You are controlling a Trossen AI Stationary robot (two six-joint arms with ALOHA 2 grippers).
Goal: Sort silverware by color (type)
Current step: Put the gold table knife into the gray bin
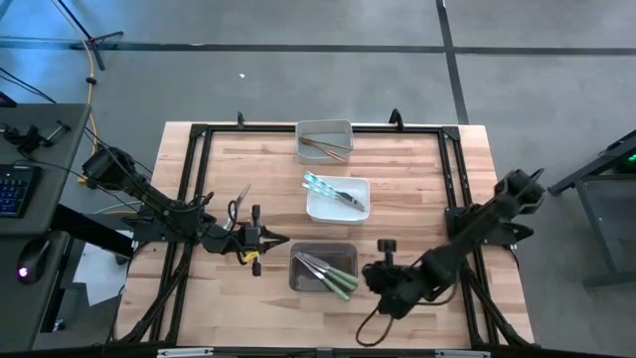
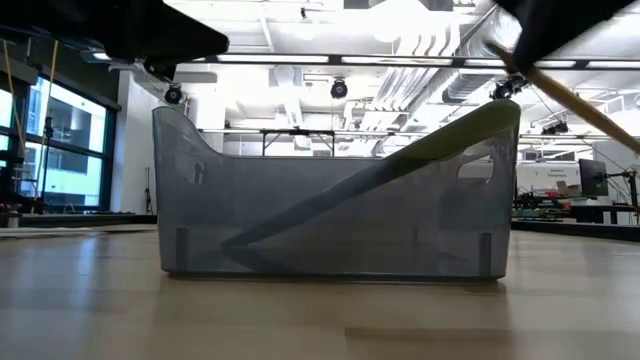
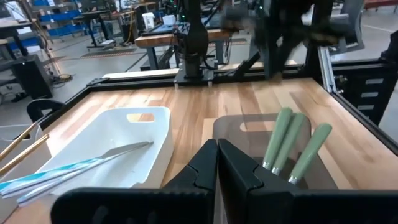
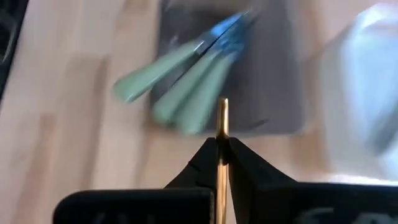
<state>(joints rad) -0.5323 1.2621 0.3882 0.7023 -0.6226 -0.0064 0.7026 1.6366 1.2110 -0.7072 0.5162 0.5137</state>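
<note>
A tan-handled utensil (image 4: 222, 134) is pinched tight in the right gripper (image 4: 222, 144) just beside the grey bin (image 1: 304, 276) of green-handled pieces (image 1: 338, 278), so it should be carried well clear to the far bin (image 1: 325, 130); left gripper (image 3: 217, 149) is clamped shut, empty.

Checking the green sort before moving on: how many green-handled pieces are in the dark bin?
3 green-handled pieces, side by side in the dark bin nearest the arms; handles lean on its rim. More could be hidden beneath.
</note>
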